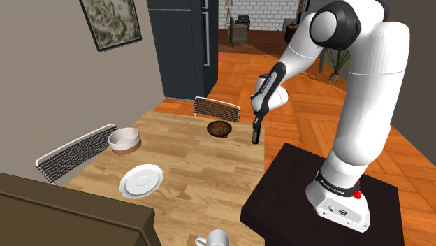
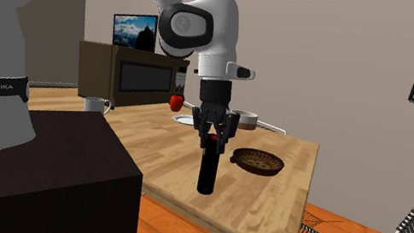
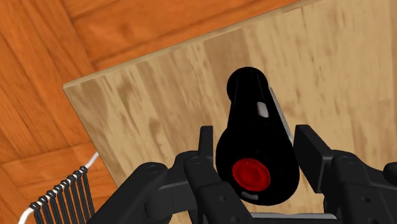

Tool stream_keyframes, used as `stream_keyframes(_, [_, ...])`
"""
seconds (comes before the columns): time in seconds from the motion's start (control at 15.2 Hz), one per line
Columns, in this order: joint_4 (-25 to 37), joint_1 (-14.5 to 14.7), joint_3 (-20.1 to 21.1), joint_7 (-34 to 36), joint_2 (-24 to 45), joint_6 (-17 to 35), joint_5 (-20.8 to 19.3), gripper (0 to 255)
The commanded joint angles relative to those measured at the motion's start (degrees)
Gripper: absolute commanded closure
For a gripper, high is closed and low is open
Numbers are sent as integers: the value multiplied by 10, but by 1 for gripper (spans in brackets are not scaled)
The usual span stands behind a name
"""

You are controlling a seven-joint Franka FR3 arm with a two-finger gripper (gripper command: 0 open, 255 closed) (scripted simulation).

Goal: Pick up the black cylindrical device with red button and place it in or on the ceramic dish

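In the shoulder view the white arm reaches up from its dark stand [image 1: 307, 182] at the lower right and bends down over the far right corner of the wooden table [image 1: 189, 168]. The gripper [image 1: 256, 124] is clamped on the top end of the black cylindrical device [image 1: 256, 133], which hangs upright just over that corner; I cannot tell whether its base touches the wood. The shallow brown dish [image 1: 219, 129] sits just to the shoulder view's left of the device, apart from it. Farther left stands a pale bowl [image 1: 124, 139], a white plate [image 1: 142, 180] lies nearer the camera, and a white mug [image 1: 219, 239] stands at the bottom edge. A wire-backed chair [image 1: 216, 108] stands at the table's far side. In the second exterior view the gripper [image 2: 212, 142] points straight down with the device [image 2: 207, 170] upright below it, near the table [image 2: 285, 211] edge closest to the stand [image 2: 57, 173]. The brown dish [image 2: 259, 161] lies to the right of the device, near but not touching. A mug [image 2: 95, 105] and a red apple [image 2: 176, 102] sit farther back on the left. In the wrist view the black fingers [image 3: 205, 143] press on both sides of the device [image 3: 257, 121], whose red button [image 3: 249, 172] faces the camera, above a corner of the table [image 3: 159, 114] and orange wood floor [image 3: 38, 95].
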Motion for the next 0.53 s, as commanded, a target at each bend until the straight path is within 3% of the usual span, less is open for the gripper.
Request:
stream_keyframes(0.0, [-2,4,-6,5,-15,-13,-8,255])
stream_keyframes(0.46, [-3,16,-23,24,-75,-70,-41,255])
